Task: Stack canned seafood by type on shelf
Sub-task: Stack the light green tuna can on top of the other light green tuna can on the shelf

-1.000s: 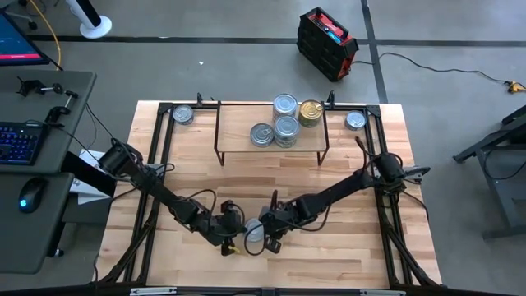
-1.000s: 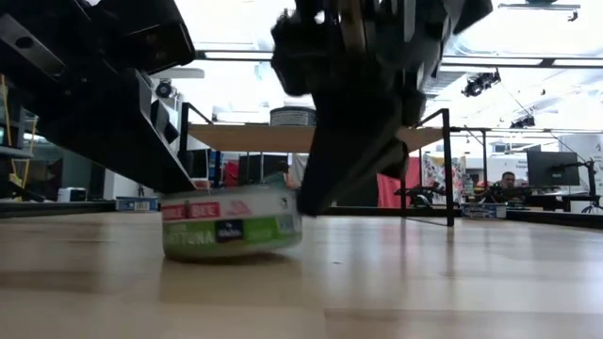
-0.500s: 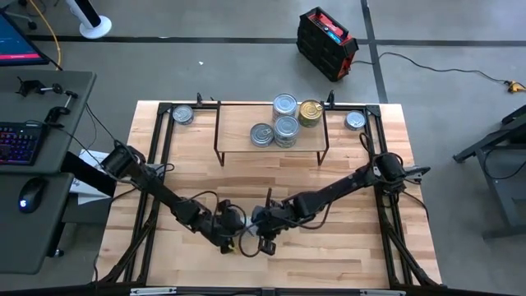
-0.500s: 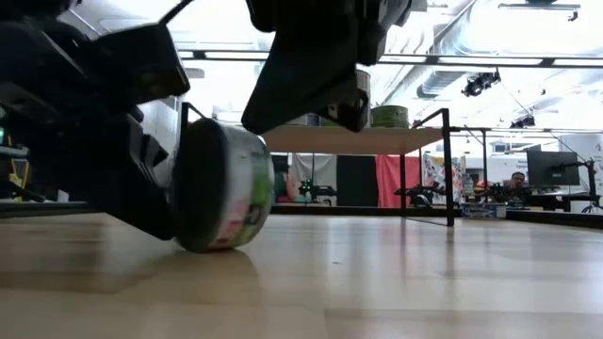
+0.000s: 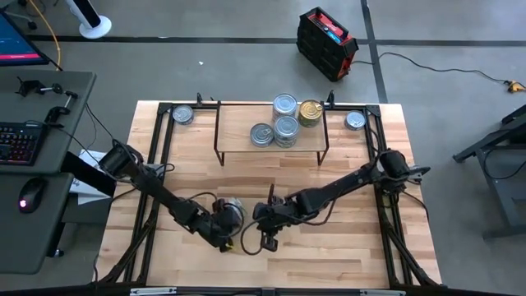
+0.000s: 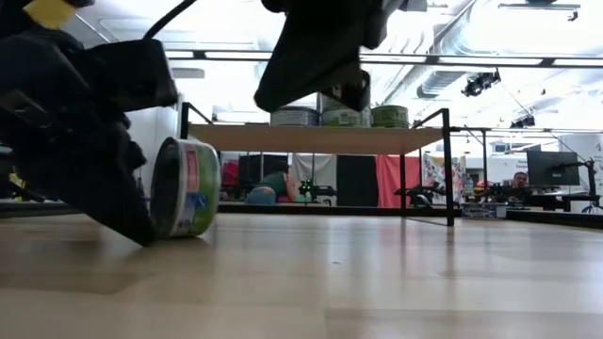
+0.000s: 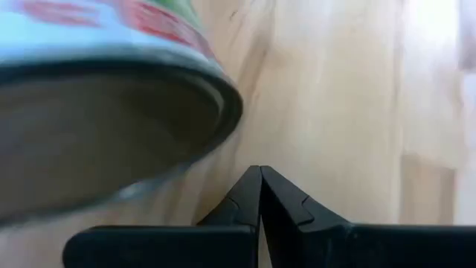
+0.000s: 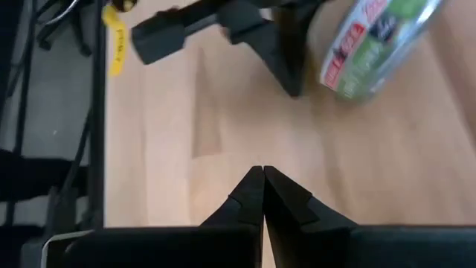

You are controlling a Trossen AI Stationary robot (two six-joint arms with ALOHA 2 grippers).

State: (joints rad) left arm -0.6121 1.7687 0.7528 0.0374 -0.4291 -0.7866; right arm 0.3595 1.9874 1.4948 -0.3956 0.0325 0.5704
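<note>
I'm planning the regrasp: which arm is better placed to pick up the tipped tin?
Left. Its hand, fingers shut, sits right beside the tin, which stands on edge on the table. The right hand, also shut, is farther off.

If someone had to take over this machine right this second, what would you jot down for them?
Left gripper: shut, empty, beside a green-labelled tin tipped on its edge on the table.
Right gripper: shut, empty, just right of that tin.
Done: tins on the shelf, including the gold tin; a stack two high in the middle.
Left: right the tipped tin, collect the tin at the back left corner and the one at the back right, sort by type.
</note>
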